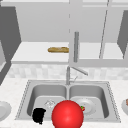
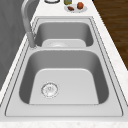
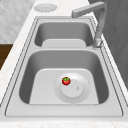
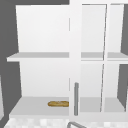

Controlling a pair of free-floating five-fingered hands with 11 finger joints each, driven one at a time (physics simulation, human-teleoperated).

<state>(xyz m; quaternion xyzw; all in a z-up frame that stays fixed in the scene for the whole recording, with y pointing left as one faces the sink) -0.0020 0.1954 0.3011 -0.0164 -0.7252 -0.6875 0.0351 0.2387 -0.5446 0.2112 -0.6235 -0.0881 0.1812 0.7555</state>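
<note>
Your left hand (image 1: 39, 115) hangs over the front edge of the sink's (image 1: 25, 93) left basin; whether its fingers are open, you cannot tell. A red ball (image 1: 67, 114) sits just beside it. A small tomato (image 3: 66, 80) lies on the plate (image 3: 75, 93) in the right basin.

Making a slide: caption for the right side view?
Small tomato on a plate in the near basin of a double sink.

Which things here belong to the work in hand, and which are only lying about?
In hand: left hand; big red ball beside it; sink.
Lying about: small tomato on a plate; bread on the cabinet shelf.
</note>
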